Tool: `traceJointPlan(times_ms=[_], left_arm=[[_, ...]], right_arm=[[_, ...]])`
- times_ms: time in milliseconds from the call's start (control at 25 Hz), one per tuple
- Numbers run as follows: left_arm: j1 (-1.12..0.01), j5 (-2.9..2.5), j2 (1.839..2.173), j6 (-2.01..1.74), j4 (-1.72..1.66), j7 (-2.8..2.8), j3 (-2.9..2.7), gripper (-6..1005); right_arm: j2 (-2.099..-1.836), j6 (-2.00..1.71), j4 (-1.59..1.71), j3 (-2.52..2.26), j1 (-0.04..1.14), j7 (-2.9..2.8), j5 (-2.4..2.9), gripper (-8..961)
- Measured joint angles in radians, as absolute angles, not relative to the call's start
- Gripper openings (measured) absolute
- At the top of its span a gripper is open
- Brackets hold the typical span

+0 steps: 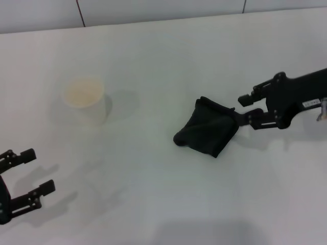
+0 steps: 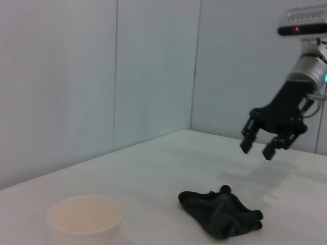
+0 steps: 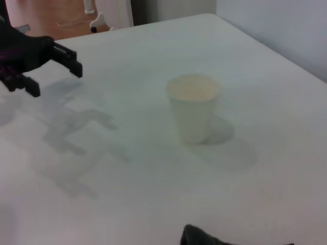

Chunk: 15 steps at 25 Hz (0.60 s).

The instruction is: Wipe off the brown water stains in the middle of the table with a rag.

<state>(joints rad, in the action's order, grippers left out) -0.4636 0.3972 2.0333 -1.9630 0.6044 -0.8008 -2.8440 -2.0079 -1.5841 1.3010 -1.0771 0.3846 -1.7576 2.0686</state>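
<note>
1 black rag (image 1: pixel 208 127) is seen lying crumpled near the middle of the white desk (image 1: pixel 153 204), and only the head view gives the full layout: 1 paper cup (image 1: pixel 87 99) standing upright well off to the left of it, 2 grippers, 1 rag. No brown stain can be made out in any of the 3 views, so whether it's under the rag can't be told.

From the head view the right gripper (image 1: pixel 244 107) looks like it's right at the rag's edge, fingers spread. The left wrist view tells a different story though: the right gripper (image 2: pixel 258 148) is shown hanging above the desk, jaws apart and holding nothing, with the rag (image 2: pixel 222 213) lying flat below it, clearly not touching. That height gap just isn't readable from above.

The left gripper (image 1: pixel 31 171) is parked at the near left corner of the desk, fingers wide, nothing held. It also shows up far off in the right wrist view (image 3: pixel 51 69), hovering over its own shadow, with the cup (image 3: pixel 193 107) closer in and just a sliver of the rag (image 3: pixel 204 237) caught at the edge.
</note>
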Motion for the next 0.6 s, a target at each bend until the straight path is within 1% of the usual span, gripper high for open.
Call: traceJointPlan(times_ms=[360, 600], left_arm=[[-0.454, 0.398, 2.019, -1.982, 0.604, -0.802, -2.844, 803], [-0.450, 0.398, 2.016, -1.988, 0.602, -0.802, -2.844, 802]], right_arm=[[-2.010, -1.581, 1.179, -1.052, 0.357, -1.619, 1.956, 438], [-2.008, -1.581, 1.109, -1.020, 0.351, -1.550, 1.908, 438]])
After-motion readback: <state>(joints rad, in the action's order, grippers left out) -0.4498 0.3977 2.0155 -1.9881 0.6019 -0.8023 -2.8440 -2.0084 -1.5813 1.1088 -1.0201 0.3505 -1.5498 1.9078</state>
